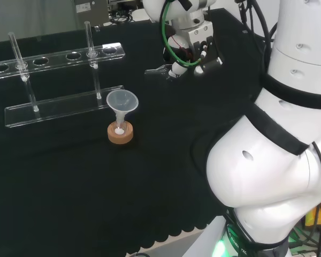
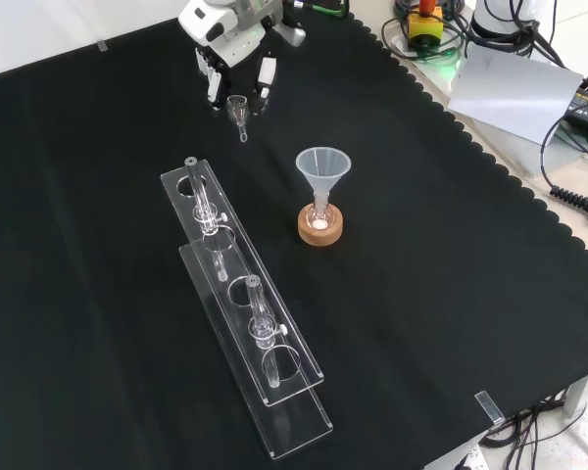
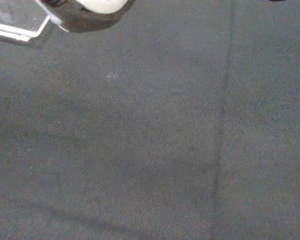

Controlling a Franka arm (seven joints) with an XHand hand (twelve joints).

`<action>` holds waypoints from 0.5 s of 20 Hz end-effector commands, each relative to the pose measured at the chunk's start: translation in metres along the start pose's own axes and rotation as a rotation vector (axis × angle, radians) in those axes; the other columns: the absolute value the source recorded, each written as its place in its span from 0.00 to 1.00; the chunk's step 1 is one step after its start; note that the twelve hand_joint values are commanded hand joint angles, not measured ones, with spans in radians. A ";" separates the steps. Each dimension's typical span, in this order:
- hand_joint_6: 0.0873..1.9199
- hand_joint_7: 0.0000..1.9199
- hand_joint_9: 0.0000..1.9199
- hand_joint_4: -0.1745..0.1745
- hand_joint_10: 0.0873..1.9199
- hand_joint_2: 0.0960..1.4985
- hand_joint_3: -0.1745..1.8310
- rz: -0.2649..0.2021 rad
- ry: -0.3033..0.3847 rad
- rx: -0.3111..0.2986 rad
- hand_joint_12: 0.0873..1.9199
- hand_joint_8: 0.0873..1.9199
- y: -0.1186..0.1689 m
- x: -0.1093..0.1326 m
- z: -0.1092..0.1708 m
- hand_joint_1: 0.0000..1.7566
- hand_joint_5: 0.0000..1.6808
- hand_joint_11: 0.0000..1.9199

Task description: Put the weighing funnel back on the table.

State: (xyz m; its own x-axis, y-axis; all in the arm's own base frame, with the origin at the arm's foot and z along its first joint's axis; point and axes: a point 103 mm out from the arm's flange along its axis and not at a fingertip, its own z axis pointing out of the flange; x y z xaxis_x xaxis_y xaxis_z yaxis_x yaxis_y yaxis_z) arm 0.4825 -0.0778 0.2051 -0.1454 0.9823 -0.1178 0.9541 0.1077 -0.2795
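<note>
In the head view we see the hand (image 1: 195,51) over the far part of the cloth (image 1: 69,187), the weighing funnel (image 1: 158,70) jutting from its fingertips, well apart from the funnel (image 1: 121,100) on its cork ring (image 1: 120,134). In the front view its fingers (image 2: 216,83) pinch that small clear piece from both sides, stem down, well above bare cloth, so we judge it best to lower until it touches, then part the fingers slowly. The wrist view gives us plain cloth beneath, a free spot.

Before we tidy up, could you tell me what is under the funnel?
The funnel stands, stem in a small flask on a cork ring; the ring hides the flask's bottom.
</note>
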 end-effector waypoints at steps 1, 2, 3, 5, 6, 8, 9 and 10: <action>0.40 0.70 0.80 0.91 0.00 0.67 0.10 -0.007 0.046 0.029 0.34 0.11 0.020 -0.004 0.045 0.62 0.66 0.68; 0.40 0.70 0.80 0.91 0.00 0.67 0.10 -0.009 0.047 0.029 0.34 0.11 0.023 -0.004 0.049 0.62 0.66 0.68; 0.40 0.70 0.80 0.90 0.00 0.67 0.10 -0.012 0.051 0.032 0.34 0.11 0.026 -0.003 0.053 0.62 0.66 0.68; 0.40 0.70 0.80 0.90 0.00 0.67 0.10 -0.017 0.054 0.037 0.34 0.11 0.031 -0.002 0.058 0.62 0.66 0.68; 0.40 0.70 0.80 0.90 0.00 0.67 0.10 -0.020 0.057 0.039 0.34 0.11 0.033 0.000 0.060 0.62 0.66 0.68; 0.40 0.70 0.80 0.90 0.00 0.67 0.10 -0.026 0.061 0.041 0.34 0.11 0.037 0.002 0.064 0.62 0.66 0.67; 0.40 0.70 0.80 0.90 0.00 0.67 0.10 -0.028 0.062 0.040 0.34 0.11 0.038 0.003 0.066 0.62 0.66 0.67; 0.40 0.70 0.80 0.90 0.00 0.67 0.10 -0.031 0.062 0.037 0.34 0.11 0.039 0.005 0.069 0.62 0.66 0.67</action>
State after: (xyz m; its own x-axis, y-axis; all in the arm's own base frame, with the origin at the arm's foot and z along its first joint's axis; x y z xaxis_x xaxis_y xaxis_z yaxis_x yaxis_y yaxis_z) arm 0.4917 -0.0822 0.1418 -0.1498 0.9865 -0.0663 0.9361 0.1199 -0.3306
